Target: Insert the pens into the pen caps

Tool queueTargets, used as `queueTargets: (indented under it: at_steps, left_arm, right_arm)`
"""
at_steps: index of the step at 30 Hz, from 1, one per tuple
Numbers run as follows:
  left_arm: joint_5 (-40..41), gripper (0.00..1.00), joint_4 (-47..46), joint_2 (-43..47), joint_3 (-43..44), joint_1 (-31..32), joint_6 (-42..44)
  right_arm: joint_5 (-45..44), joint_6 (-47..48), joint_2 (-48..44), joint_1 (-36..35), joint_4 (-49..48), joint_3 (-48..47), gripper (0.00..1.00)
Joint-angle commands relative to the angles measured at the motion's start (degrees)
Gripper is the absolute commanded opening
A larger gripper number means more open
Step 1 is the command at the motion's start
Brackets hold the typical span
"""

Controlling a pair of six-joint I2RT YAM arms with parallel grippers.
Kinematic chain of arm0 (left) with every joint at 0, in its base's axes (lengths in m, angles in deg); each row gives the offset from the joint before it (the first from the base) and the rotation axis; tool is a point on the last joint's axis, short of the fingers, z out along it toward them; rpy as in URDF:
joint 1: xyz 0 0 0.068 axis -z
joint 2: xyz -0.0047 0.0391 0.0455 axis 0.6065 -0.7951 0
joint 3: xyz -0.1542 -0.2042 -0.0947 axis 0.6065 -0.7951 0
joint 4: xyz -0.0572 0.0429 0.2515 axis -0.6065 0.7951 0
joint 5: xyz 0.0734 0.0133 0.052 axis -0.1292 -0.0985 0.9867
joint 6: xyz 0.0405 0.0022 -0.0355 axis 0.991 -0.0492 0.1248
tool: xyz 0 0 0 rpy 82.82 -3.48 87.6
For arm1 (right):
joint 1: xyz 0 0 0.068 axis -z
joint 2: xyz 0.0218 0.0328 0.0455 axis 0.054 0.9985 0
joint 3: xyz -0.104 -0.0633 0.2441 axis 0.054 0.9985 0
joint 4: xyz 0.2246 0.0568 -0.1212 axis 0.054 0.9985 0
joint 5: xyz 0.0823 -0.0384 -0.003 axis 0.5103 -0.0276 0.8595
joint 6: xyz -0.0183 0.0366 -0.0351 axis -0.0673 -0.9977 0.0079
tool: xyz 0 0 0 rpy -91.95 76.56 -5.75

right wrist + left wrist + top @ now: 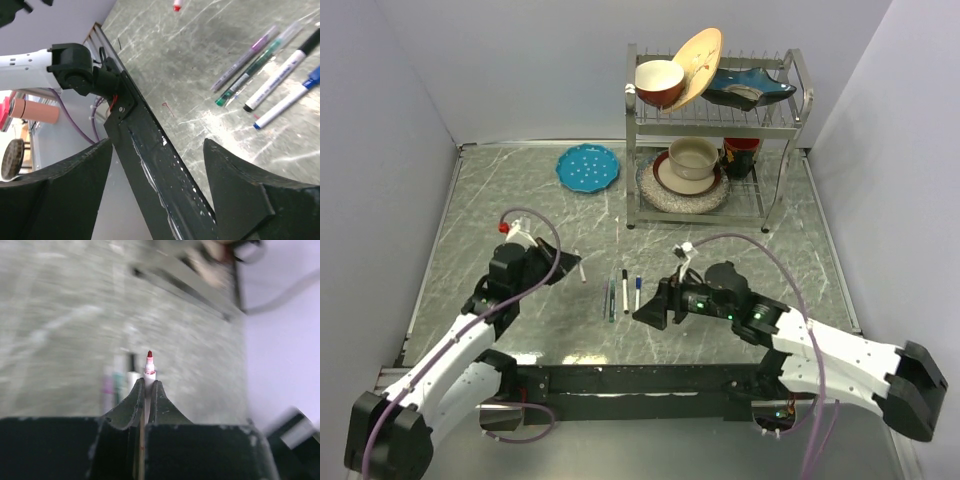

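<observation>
A grey marbled table [520,200] has a dish rack [710,117] at its far side. In front of the rack and off to its left, the left gripper [148,385] is clamped shut on a red pen [149,371], whose red tip sticks out beyond the jaws. Four loose pens [278,76] lie side by side in front of the rack. The right gripper [158,145] hovers just nearer than them, jaws wide apart and empty. Caps can be made out on some of the loose pens. The likely risk is that the thin round barrel swivels or slides back between the jaws when pressed into a cap. The open gripper, so near the loose pens, may also nudge them out of line
</observation>
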Motion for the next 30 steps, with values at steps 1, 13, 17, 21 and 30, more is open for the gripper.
queueTargets:
  at_steps: [1,13,17,21,30]
  left_arm:
    - [-11.0,0.01,-12.8,2.0,-3.8,4.6,-2.9]
    - [-9.5,0.01,-27.1,11.3,-8.6,13.6,-7.8]
    - [-9.0,0.01,-27.5,12.3,-9.3,13.6,-8.0]
    - [-9.2,0.01,-27.2,12.7,-9.4,13.6,-8.0]
    - [-8.8,0.01,-28.6,14.1,-11.0,13.6,-9.8]
  right_arm:
    - [3.9,-1.1,6.7,0.1,-10.2,-4.6,0.78]
    - [0.4,-4.4,21.2,-4.0,-18.6,-11.8,0.62]
    - [-1.0,-6.1,23.3,-5.0,-22.5,-12.7,0.60]
    - [-3.7,-6.8,23.7,-5.3,-23.4,-12.5,0.54]
    - [-6.4,-7.5,22.1,-5.2,-24.9,-11.2,0.37]
